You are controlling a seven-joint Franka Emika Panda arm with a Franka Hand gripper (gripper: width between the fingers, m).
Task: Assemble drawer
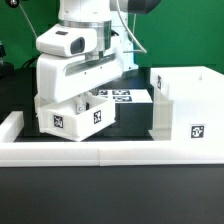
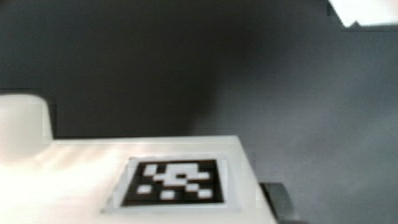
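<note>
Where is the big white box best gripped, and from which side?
Probably grip the big white box by a thin upright wall at its top rim, coming from above: it stands open upward and looks too wide to span.

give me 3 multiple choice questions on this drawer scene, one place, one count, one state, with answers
1. In the exterior view, the box casing stands:
A) at the right
B) at the left
C) in the middle

2. Markers showing on the small tray in the exterior view:
A) none
B) two
C) five

3. That tray is:
A) flat and level
B) tilted
C) inside the casing

Answers:
1 A, it fills the exterior view's right side.
2 B, one on each near face.
3 B, its lower edge slants against the straight rail.
</note>
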